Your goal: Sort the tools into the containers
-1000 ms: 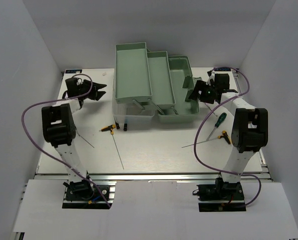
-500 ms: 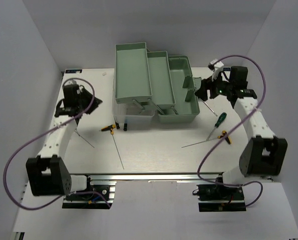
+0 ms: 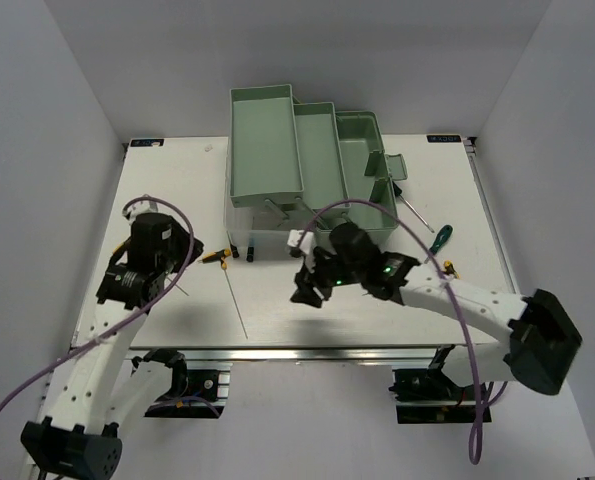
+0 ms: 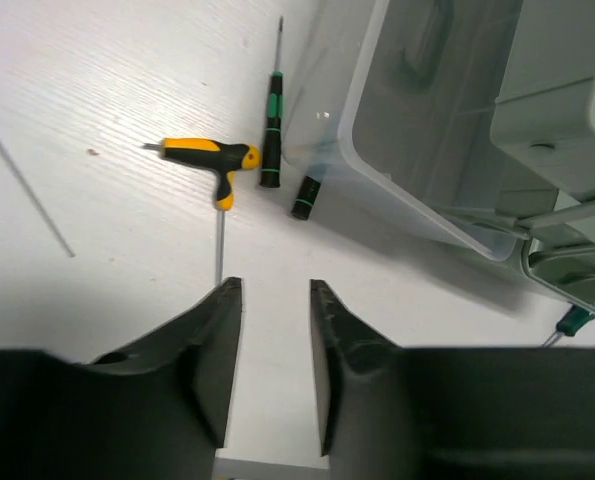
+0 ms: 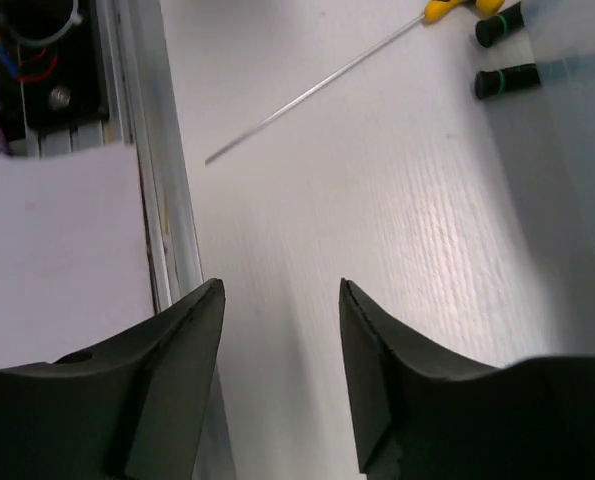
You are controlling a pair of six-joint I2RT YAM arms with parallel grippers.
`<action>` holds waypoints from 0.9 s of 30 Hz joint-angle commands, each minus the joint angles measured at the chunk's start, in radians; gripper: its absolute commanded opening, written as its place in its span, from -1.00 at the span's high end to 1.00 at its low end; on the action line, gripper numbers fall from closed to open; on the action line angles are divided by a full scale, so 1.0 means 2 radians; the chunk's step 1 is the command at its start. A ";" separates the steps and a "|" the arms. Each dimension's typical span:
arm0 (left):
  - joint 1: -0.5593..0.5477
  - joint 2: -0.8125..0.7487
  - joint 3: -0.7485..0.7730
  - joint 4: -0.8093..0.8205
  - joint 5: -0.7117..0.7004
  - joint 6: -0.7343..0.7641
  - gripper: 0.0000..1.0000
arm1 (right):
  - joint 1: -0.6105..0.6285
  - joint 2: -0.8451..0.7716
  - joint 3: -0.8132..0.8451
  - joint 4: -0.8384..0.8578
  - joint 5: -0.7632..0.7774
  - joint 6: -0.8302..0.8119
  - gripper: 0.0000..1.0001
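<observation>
The left gripper [image 4: 275, 290] is hovering at the bottom of its wrist view, fingers narrowly parted and gripping nothing, with a yellow-black screwdriver [image 4: 209, 155] and a green-black screwdriver [image 4: 271, 105] lying just above it beside the toolbox's clear lid [image 4: 407, 170]. The right gripper [image 5: 280, 290] is hanging over the table [image 5: 427, 250], fingers moderately spread and empty. Overhead, the mint-green trays [image 3: 277, 150] are standing at upper centre, a green-handled screwdriver [image 3: 440, 238] lying right of them.
</observation>
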State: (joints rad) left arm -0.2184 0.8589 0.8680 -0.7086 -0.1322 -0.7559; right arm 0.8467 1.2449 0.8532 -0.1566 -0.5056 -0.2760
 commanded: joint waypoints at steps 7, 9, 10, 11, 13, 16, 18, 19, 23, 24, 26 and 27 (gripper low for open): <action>-0.001 -0.120 0.001 -0.082 -0.051 0.027 -0.05 | 0.087 0.210 0.158 0.060 0.250 0.374 -0.24; -0.001 -0.144 0.001 -0.081 -0.044 0.024 -0.05 | 0.102 0.241 0.184 0.061 0.294 0.376 -0.21; -0.001 -0.151 0.002 -0.085 -0.041 0.025 -0.05 | 0.110 0.246 0.190 0.092 0.313 0.367 -0.20; -0.001 -0.159 0.003 -0.097 -0.041 0.023 -0.05 | 0.121 0.259 0.194 0.106 0.329 0.363 -0.20; -0.001 -0.189 0.003 -0.106 -0.043 0.019 -0.05 | 0.125 0.281 0.230 0.107 0.363 0.369 -0.16; -0.001 -0.227 0.003 -0.122 -0.046 0.017 -0.05 | 0.129 0.319 0.251 0.091 0.381 0.390 -0.13; -0.002 -0.239 0.008 -0.140 -0.051 0.021 -0.05 | 0.133 0.334 0.250 0.099 0.382 0.396 -0.10; -0.002 -0.245 0.014 -0.146 -0.053 0.023 -0.06 | 0.136 0.340 0.254 0.096 0.382 0.400 -0.09; -0.001 -0.262 0.015 -0.171 -0.059 0.033 -0.08 | 0.155 0.361 0.255 0.130 0.401 0.364 -0.05; -0.001 -0.266 0.012 -0.171 -0.057 0.033 -0.09 | 0.160 0.359 0.250 0.154 0.411 0.315 -0.04; -0.001 -0.278 -0.006 -0.157 -0.041 0.036 -0.08 | 0.176 0.346 0.235 0.181 0.422 0.262 -0.04; -0.001 -0.282 -0.014 -0.149 -0.033 0.037 -0.08 | 0.177 0.337 0.213 0.196 0.417 0.227 0.03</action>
State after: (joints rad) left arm -0.2184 0.3149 0.8688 -1.0119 -0.2253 -0.7055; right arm 1.1595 1.9732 1.3182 0.0818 0.2714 0.3637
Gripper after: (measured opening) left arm 0.542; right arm 0.498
